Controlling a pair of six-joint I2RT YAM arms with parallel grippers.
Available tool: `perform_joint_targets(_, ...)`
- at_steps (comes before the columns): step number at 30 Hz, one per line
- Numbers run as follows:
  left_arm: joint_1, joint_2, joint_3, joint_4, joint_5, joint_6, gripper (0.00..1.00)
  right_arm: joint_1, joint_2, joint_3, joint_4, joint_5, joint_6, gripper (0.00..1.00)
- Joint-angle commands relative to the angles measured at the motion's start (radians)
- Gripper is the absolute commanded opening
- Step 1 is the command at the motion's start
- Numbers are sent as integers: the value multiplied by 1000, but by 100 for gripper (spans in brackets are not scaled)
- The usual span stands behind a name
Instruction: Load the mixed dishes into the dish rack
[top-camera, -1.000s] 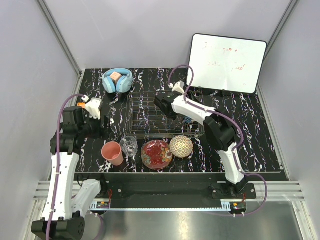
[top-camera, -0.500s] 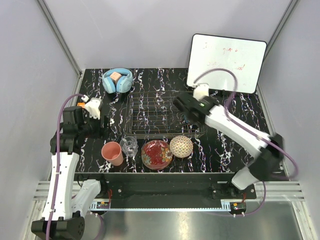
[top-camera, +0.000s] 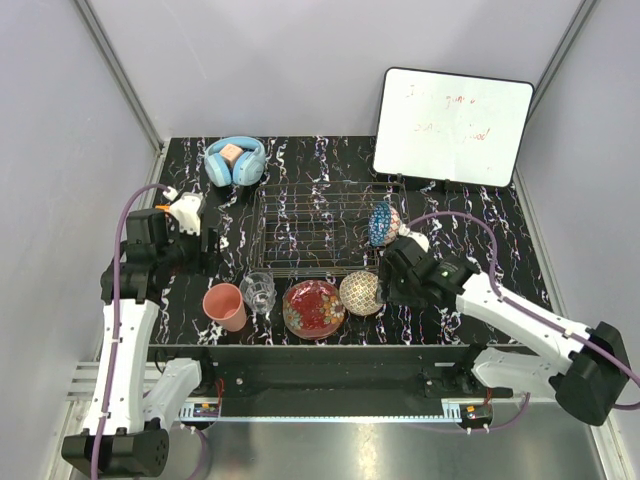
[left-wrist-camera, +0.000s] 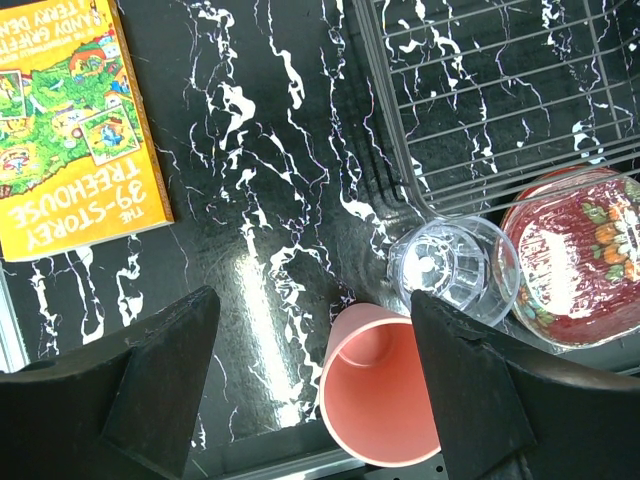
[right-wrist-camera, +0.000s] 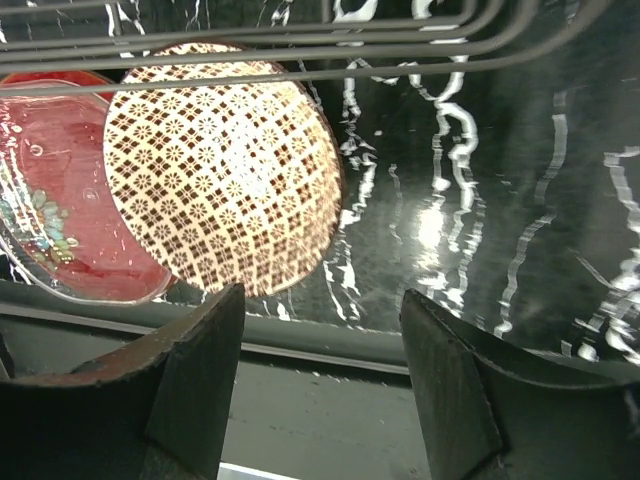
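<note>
The dish rack (top-camera: 310, 228) of dark wire lies mid-table. The blue patterned bowl (top-camera: 383, 224) stands on edge at its right end. In front of the rack, from left to right, are the salmon-pink cup (top-camera: 225, 306), the clear glass tumbler (top-camera: 257, 290), the red floral plate (top-camera: 313, 307) and the cream lattice bowl (top-camera: 361, 292). My left gripper (top-camera: 210, 252) is open and empty above the cup (left-wrist-camera: 385, 400), with the tumbler (left-wrist-camera: 455, 268) beside it. My right gripper (top-camera: 383, 283) is open and empty, just right of the cream bowl (right-wrist-camera: 225, 165).
Blue headphones (top-camera: 235, 160) lie at the back left and a whiteboard (top-camera: 452, 125) leans at the back right. A yellow book (left-wrist-camera: 70, 130) lies on the table left of the rack (left-wrist-camera: 500, 90). The table's front edge runs just past the dishes.
My right arm has swung from over the rack back toward the front right. The blue bowl now stands free in the rack's right end. The left arm has not moved.
</note>
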Motion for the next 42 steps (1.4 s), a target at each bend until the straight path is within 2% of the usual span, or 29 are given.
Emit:
perform_joint_targets(1, 4, -8, 50, 44, -8, -9, 81, 4, 42, -50, 174, -71, 32, 70)
perform_joint_targets(6, 4, -28, 36, 43, -18, -3, 81, 4, 90, -115, 266, -5, 21, 70)
perform_joint_targets(9, 4, -31, 34, 40, -22, -3, 81, 4, 103, -146, 304, 16, 35, 66)
perform_joint_targets(13, 3, -31, 33, 38, -22, -5, 81, 4, 134, -185, 338, 27, 54, 52)
perform_joint_targets(14, 3, -31, 34, 38, -23, -6, 81, 6, 139, -190, 343, 32, 58, 42)
perform_joint_targets(16, 3, -31, 30, 40, -23, -5, 81, 6, 143, -202, 355, 38, 61, 31)
perform_joint_targets(17, 4, -34, 28, 41, -25, -5, 81, 6, 145, -205, 358, 45, 64, 21)
perform_joint_targets(22, 3, -37, 23, 38, -34, 3, 81, 4, 142, -210, 358, 56, 64, 8)
perform_joint_targets(23, 4, -40, 22, 38, -34, 3, 81, 4, 137, -209, 352, 59, 63, 1)
perform_joint_targets(25, 4, -40, 22, 38, -34, 3, 81, 4, 110, -196, 331, 76, 61, 0)
perform_joint_targets(29, 3, -41, 20, 40, -37, 6, 81, 12, 22, -137, 170, 170, 55, 0)
perform_joint_targets(35, 3, -34, 10, 38, -35, 9, 81, 59, -113, 104, -85, 372, -21, 0)
perform_joint_targets(39, 4, -34, 2, 43, -32, 4, 81, 67, -52, 334, -206, 525, -75, 0)
perform_joint_targets(42, 4, -34, -3, 44, -29, 3, 81, 67, 86, 468, -322, 772, -100, 0)
